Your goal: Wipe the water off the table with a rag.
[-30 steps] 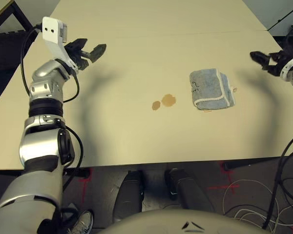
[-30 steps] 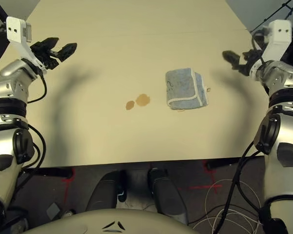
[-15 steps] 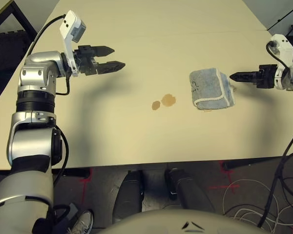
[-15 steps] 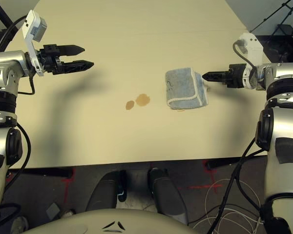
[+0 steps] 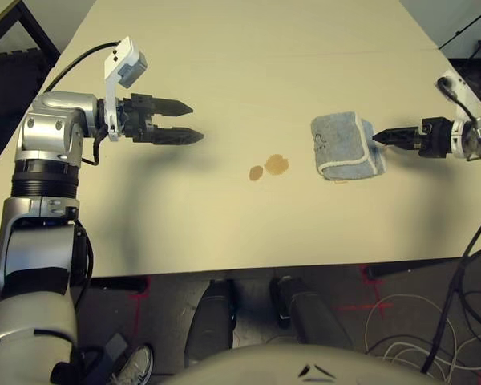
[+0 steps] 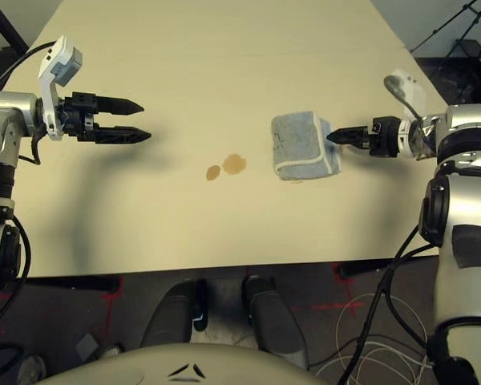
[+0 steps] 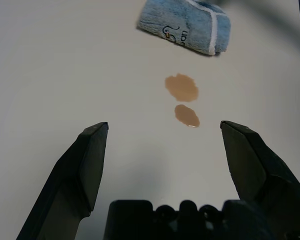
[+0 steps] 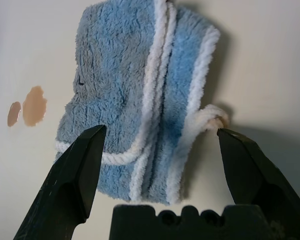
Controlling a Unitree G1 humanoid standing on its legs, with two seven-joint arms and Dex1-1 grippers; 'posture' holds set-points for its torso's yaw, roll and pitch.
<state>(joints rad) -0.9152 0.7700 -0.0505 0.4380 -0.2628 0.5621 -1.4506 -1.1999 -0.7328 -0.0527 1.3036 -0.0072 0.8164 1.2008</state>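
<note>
On the pale bench (image 5: 224, 48), the folded rag (image 5: 346, 146) lies right of the water (image 5: 270, 168); the right gripper (image 6: 334, 137), jaws spread, points at its right edge, while the left gripper (image 5: 194, 122) hovers spread far left.

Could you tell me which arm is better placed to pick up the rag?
The right: its open end effector sits at the rag's edge, while the left end effector hovers far beyond the water.
</note>
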